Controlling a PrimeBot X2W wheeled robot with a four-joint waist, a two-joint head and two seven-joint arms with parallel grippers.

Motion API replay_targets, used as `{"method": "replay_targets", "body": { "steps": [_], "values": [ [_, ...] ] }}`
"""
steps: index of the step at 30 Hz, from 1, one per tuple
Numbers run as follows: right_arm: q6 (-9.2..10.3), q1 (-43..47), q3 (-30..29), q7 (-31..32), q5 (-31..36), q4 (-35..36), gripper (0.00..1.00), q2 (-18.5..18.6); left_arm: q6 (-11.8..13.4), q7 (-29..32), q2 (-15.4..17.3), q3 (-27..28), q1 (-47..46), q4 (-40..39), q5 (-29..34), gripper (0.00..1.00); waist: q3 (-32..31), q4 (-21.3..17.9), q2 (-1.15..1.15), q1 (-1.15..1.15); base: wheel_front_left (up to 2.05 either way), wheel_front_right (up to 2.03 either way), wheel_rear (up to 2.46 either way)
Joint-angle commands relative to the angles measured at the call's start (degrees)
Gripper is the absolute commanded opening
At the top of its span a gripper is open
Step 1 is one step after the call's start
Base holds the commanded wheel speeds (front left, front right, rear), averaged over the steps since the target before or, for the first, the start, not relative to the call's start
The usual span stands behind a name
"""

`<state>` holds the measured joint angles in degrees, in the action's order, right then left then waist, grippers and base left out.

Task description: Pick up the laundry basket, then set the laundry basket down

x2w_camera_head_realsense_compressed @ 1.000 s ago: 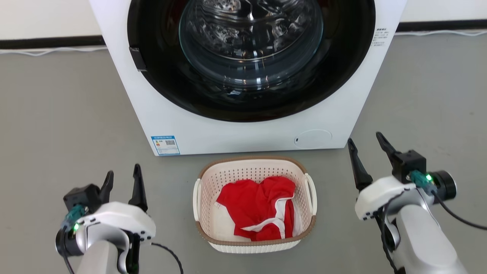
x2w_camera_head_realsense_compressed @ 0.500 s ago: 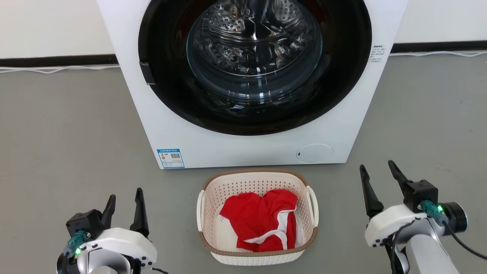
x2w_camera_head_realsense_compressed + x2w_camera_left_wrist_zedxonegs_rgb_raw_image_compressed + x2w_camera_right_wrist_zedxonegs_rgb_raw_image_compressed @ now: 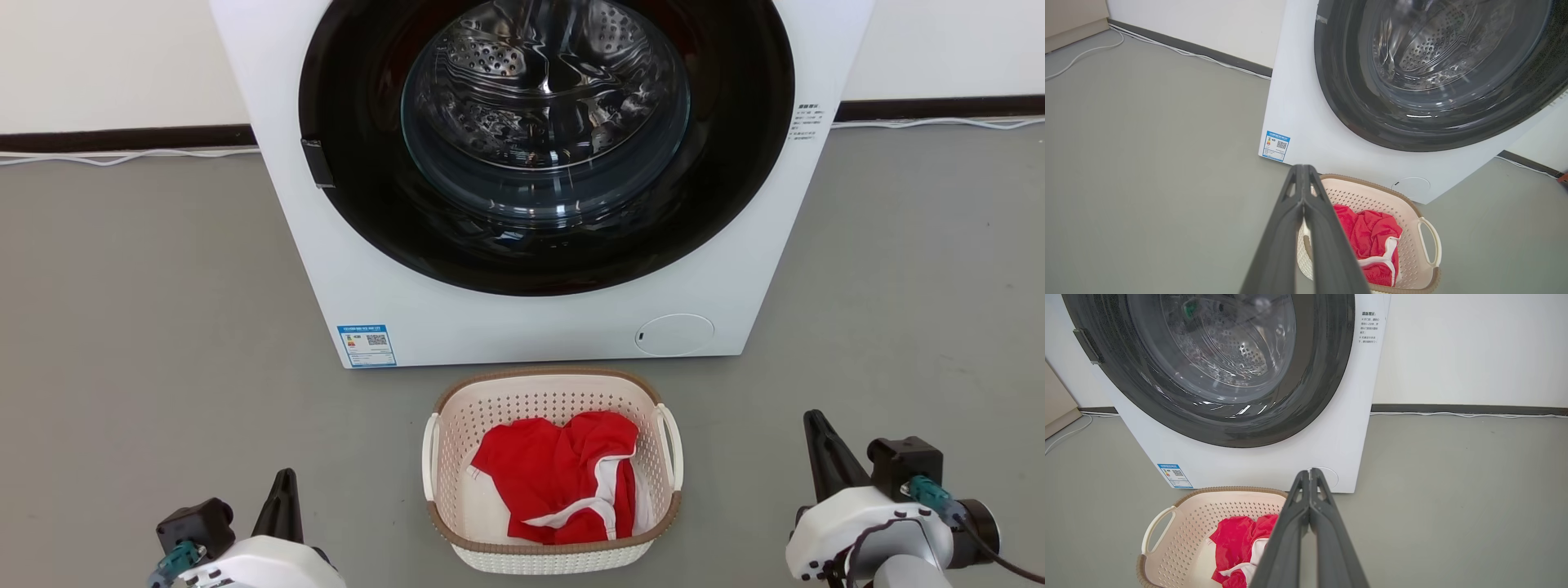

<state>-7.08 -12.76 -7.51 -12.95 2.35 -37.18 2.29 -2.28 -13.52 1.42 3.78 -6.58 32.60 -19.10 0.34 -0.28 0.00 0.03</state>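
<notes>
The laundry basket (image 3: 490, 406) is cream-white and perforated, with a brown rim and white loop handles. It stands on the grey floor just in front of the washer and holds a red garment with white trim (image 3: 555, 474). My left gripper (image 3: 286, 475) is low at the basket's left, well apart from it, fingers pressed together and holding nothing. My right gripper (image 3: 811, 418) is at the basket's right, also apart, shut and holding nothing. In the left wrist view the shut left gripper (image 3: 1302, 167) overlaps the basket (image 3: 1412, 228). The right wrist view has the shut right gripper (image 3: 1309, 473) beside the basket (image 3: 1188, 522).
A white front-loading washer (image 3: 490, 327) with a dark round glass door stands right behind the basket. Bare grey floor stretches on both sides. A white cable (image 3: 122, 155) runs along the dark baseboard at the wall.
Both grippers went from open to shut. Both arms have dropped toward the bottom edge of the head view. The camera tilted, so washer and basket sit lower in the picture.
</notes>
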Motion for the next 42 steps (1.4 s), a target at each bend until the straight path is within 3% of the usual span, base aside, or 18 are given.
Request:
{"method": "replay_targets", "body": {
  "steps": [1,6,42],
  "values": [
    [-0.03,-2.1,-0.4,0.7,-2.6,2.0,0.0,0.4,-0.3,0.6,0.3,0.4,-2.1,-1.9,-2.2,0.0,-0.1,0.0,0.0,0.09,0.0,0.0,0.0],
    [-0.04,-1.6,0.0,1.1,-6.0,2.9,0.0,0.4,-0.5,1.1,0.3,0.4,-1.9,-2.6,-4.7,0.0,0.1,0.0,0.0,-0.02,0.0,0.0,0.0],
    [-0.16,1.3,0.7,6.8,-35.0,9.8,0.0,0.5,-2.0,7.2,0.7,1.0,-1.1,-7.9,-27.0,0.0,0.0,0.1,0.0,-0.02,0.0,0.0,0.0]
  ]
}}
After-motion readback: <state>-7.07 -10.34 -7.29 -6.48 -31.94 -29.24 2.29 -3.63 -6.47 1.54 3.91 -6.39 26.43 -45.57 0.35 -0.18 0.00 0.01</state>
